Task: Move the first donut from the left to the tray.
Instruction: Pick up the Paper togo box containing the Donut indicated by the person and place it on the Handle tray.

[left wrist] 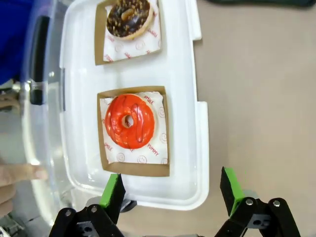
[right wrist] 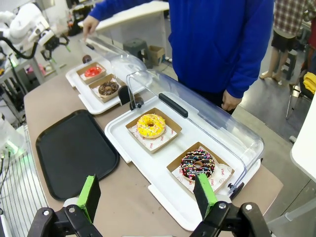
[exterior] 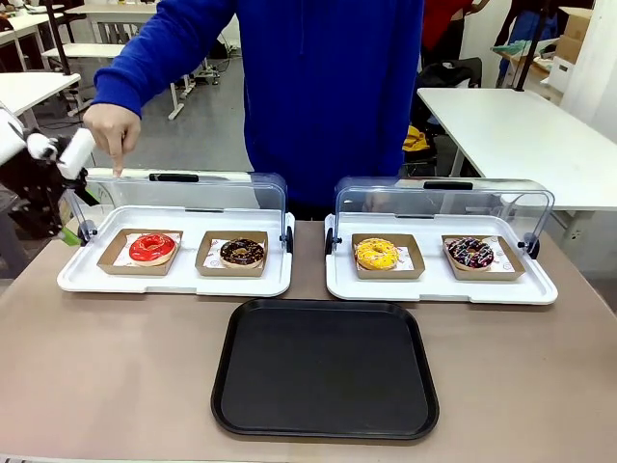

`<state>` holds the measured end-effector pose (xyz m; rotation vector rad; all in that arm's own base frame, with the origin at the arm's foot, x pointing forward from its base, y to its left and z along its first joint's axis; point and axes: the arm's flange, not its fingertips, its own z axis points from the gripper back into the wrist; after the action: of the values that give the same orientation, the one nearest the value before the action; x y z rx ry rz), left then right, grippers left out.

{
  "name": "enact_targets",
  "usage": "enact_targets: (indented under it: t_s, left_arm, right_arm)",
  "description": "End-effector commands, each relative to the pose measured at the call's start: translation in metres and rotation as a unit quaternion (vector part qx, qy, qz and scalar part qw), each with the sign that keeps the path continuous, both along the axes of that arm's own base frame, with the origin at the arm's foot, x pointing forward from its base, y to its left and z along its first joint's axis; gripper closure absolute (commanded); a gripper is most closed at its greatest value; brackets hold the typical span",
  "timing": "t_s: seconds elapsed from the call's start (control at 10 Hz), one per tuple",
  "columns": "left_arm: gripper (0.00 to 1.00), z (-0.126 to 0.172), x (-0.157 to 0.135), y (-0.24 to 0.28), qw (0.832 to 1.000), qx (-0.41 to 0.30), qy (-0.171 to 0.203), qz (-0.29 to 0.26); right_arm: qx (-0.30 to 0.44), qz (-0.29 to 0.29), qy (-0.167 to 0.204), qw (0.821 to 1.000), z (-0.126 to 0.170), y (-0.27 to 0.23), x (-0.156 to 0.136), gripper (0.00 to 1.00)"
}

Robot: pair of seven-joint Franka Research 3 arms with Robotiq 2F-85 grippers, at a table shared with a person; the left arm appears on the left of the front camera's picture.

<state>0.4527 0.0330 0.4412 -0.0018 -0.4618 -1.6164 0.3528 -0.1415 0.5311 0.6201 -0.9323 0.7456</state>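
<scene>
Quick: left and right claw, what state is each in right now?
Left claw: open, empty, facing the red donut.
Right claw: open, empty.

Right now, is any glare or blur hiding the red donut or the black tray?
Front view: red donut sharp, small highlights on its icing; black tray evenly lit, faint sheen. Left wrist view: donut crisp, clear lid beside it hazy with reflections. Right wrist view: donut small but unobscured.

Leftmost donut (exterior: 152,247) on the left lidded tray (exterior: 183,283), another donut (exterior: 242,253) to its right; flat tray (exterior: 325,371) in front, centred.
</scene>
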Motion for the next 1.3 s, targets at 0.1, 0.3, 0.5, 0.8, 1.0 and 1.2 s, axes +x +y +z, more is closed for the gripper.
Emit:
enact_targets:
  t_s: [0.1, 0.3, 0.5, 0.8, 1.0, 1.2]
  left_arm:
    - [0.0, -0.041, 0.01, -0.013, 0.996, 0.055, -0.041, 0.056]
    - [0.0, -0.064, 0.02, -0.019, 0.995, 0.072, -0.027, 0.059]
    - [0.0, -0.076, 0.031, -0.019, 0.995, 0.07, -0.026, 0.069]
    - [0.0, -0.084, 0.028, -0.015, 0.995, 0.066, -0.021, 0.064]
    - [0.0, -0.074, 0.03, -0.015, 0.995, 0.061, -0.027, 0.076]
    - [0.0, -0.083, 0.035, -0.019, 0.994, 0.066, -0.029, 0.079]
  right_arm:
    - [0.007, 0.003, -0.018, 1.0, 0.001, 0.0, 0.003, 0.0]
    - [0.007, 0.003, -0.018, 1.0, 0.001, 0.0, 0.003, 0.0]
    - [0.007, 0.003, -0.018, 1.0, 0.001, 0.0, 0.003, 0.0]
    - [0.007, 0.003, -0.018, 1.0, 0.001, 0.0, 0.003, 0.0]
    - [0.007, 0.003, -0.018, 1.0, 0.001, 0.0, 0.003, 0.0]
    - [0.007, 0.003, -0.018, 1.0, 0.001, 0.0, 0.003, 0.0]
